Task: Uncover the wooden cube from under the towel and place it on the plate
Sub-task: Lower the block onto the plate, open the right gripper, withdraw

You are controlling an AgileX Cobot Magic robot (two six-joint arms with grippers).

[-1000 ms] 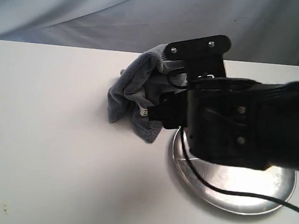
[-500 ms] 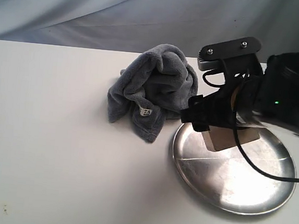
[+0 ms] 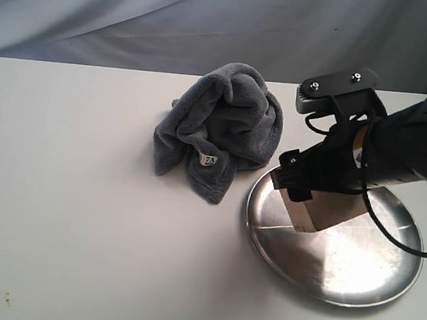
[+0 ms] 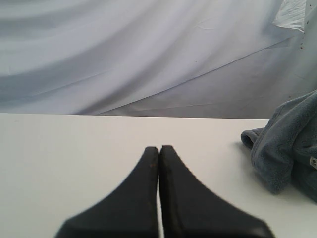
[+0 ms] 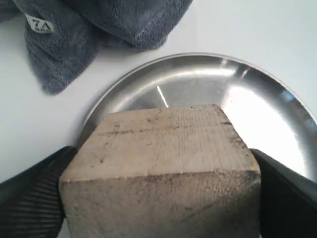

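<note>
The pale tan wooden cube (image 3: 327, 210) (image 5: 161, 163) is held between the fingers of my right gripper (image 3: 323, 192) (image 5: 161, 198), which is shut on its two sides. It hangs low over the near left part of the shiny steel plate (image 3: 353, 277) (image 5: 198, 82); whether it touches the plate I cannot tell. The dark grey towel (image 3: 219, 134) (image 5: 89, 25) lies crumpled on the white table just left of the plate, its white tag (image 3: 207, 160) showing. My left gripper (image 4: 159, 148) is shut on nothing, high over bare table, with the towel's edge (image 4: 290, 144) off to one side.
A white table (image 3: 68, 192) carries everything. A pale draped cloth (image 3: 136, 18) hangs behind its far edge. The right arm's black body and cable (image 3: 402, 146) reach over the plate's far right side.
My right gripper has carried the cube away from the towel, rightward and down over the plate. The towel has stayed crumpled where it lay.
</note>
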